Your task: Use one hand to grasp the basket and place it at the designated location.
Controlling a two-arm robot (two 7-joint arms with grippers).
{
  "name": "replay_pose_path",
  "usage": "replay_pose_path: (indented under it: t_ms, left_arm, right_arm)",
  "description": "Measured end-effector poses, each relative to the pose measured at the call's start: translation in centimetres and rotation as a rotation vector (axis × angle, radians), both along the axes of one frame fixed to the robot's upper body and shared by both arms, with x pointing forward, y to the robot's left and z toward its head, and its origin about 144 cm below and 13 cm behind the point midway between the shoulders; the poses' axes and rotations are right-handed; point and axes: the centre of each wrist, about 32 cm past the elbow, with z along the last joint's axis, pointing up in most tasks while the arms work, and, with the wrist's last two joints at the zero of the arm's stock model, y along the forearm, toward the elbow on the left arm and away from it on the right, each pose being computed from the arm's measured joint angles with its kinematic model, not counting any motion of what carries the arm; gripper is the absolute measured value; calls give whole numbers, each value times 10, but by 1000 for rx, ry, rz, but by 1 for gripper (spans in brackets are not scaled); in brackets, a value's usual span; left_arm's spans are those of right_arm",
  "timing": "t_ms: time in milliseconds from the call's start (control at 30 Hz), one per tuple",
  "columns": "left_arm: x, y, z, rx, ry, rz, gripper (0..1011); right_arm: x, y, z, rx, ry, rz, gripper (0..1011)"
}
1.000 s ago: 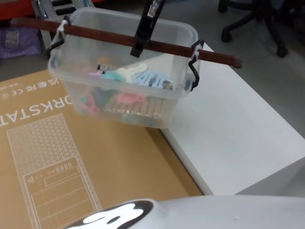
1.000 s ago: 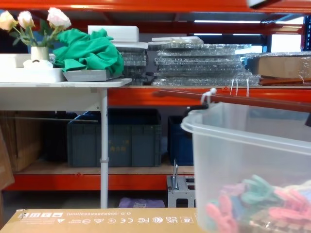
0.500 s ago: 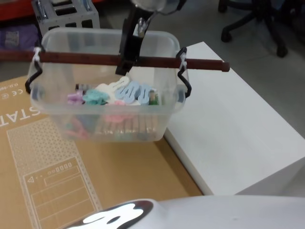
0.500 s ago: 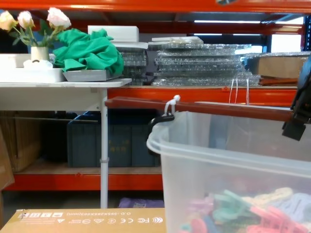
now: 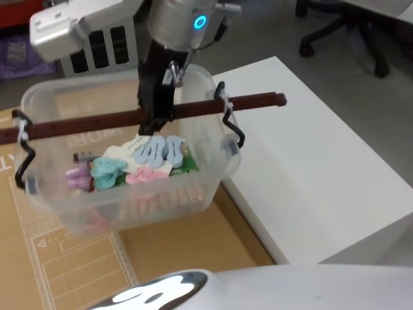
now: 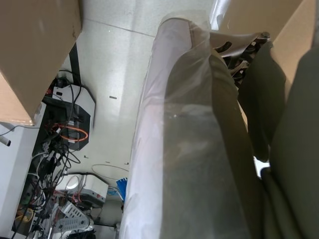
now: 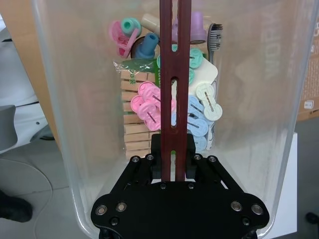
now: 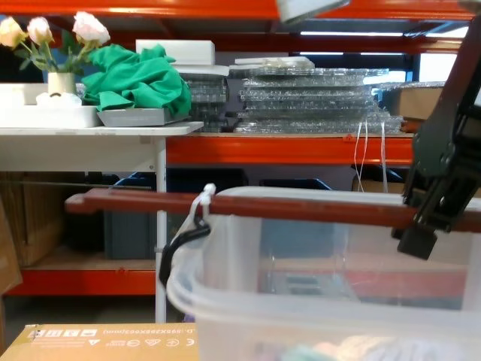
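Right claw [image 5: 156, 118] clamped mid-length on the brown bar [image 5: 255, 101]. The basket [image 5: 161, 200] hung straight below my claw, seemingly clear of the cardboard box [image 5: 187, 258]. Bar's long axis ran left–right. White worktop [image 5: 310, 168] lay just to its right.

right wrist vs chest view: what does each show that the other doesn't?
Right wrist, not chest: wooden pegs and a brush lying in the basket. Chest, not right wrist: the black hook hanging near the handle bar's end, the orange shelving, the green cloth. Both: the right claw shut on the handle bar above the basket.
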Motion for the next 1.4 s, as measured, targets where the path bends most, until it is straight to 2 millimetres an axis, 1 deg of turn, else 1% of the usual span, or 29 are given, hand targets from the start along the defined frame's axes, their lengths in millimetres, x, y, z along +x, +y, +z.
replay_pose_path:
  t_ms: [267,500,700,767,900,1400]
  left_arm:
    - [0,0,0,0,0,0,0]
    - [0,0,0,0,0,0,0]
    - [0,0,0,0,0,0,0]
    - [0,0,0,0,0,0,0]
    - [0,0,0,0,0,0,0]
    - [0,0,0,0,0,0,0]
  right_arm:
    - [-2,12,-16,-5,-8,73,233]
    - [-3,22,-37,-27,-5,117,233]
    - [-6,28,-53,-41,-5,134,233]
    - [-6,30,-62,-46,-3,134,233]
    - [-8,32,-72,-48,0,126,233]
    - [-19,39,-96,-80,9,136,233]
